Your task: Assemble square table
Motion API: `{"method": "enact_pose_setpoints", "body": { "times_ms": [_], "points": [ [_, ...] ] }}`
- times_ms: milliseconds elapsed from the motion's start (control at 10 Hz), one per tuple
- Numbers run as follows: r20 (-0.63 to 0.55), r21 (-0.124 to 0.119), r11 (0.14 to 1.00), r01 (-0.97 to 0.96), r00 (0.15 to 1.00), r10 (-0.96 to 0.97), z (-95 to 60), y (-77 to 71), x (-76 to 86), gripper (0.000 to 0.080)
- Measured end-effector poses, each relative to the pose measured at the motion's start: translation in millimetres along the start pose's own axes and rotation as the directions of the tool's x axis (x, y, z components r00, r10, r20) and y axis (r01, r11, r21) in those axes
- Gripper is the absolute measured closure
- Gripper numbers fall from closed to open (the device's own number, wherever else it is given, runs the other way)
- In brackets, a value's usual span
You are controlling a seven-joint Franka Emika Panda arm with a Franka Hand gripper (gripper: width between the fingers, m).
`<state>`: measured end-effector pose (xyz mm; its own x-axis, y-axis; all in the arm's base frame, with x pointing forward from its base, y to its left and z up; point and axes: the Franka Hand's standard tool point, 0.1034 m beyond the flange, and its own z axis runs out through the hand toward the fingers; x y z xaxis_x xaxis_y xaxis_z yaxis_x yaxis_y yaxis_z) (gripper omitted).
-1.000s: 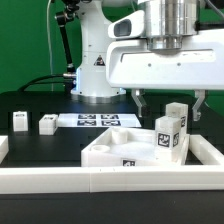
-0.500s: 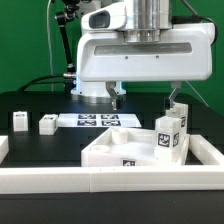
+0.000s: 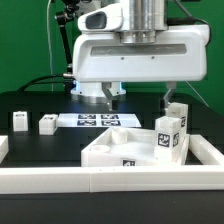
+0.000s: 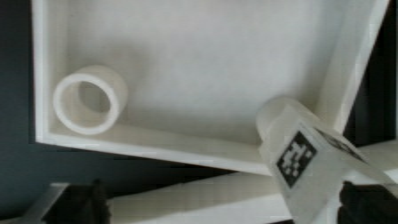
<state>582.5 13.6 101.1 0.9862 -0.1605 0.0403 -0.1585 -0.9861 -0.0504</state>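
Observation:
The square table top [image 3: 112, 150] lies with its recessed face up against the front rail, a tag on its near edge. One tagged leg [image 3: 171, 136] stands upright in its corner at the exterior view's right, and another leg [image 3: 179, 111] stands just behind it. Two more legs [image 3: 19, 120] [image 3: 47, 124] rest on the black board at the exterior view's left. My gripper [image 3: 141, 97] hangs open above the top's far edge, holding nothing. In the wrist view I see the table top [image 4: 214, 70], a round socket [image 4: 89, 100], the tagged leg [image 4: 306, 148] and my gripper [image 4: 222, 205].
The marker board [image 3: 98, 120] lies flat behind the table top. A long white rail [image 3: 110, 181] borders the front of the black board, with a side rail running back at the exterior view's right [image 3: 212, 152]. The arm's base [image 3: 92, 70] stands at the back.
The gripper has shifted toward the exterior view's left over the last second, still open, and is still moving. The parts have not moved.

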Motion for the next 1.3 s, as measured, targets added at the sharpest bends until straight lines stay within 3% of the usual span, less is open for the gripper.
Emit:
{"method": "enact_pose_setpoints", "body": {
  "times_ms": [200, 300, 700, 1000, 1300],
  "points": [
    [-0.004, -0.020, 0.997, 0.070, 0.998, -0.070, 6.2, 48.3, -16.4, 0.0150],
    [-0.001, -0.026, 0.996, 0.090, 0.996, -0.090, 10.2, 63.1, -19.8, 0.0150],
    [0.000, -0.028, 0.997, 0.074, 0.997, -0.074, 11.7, 63.0, -20.1, 0.0150],
    [-0.010, -0.065, 0.987, -0.149, 0.989, 0.148, 44.3, 53.2, -44.5, 0.0150],
    [-0.009, -0.066, 0.991, -0.119, 0.993, 0.118, 43.8, 54.7, -42.7, 0.0150]
  ]
}}
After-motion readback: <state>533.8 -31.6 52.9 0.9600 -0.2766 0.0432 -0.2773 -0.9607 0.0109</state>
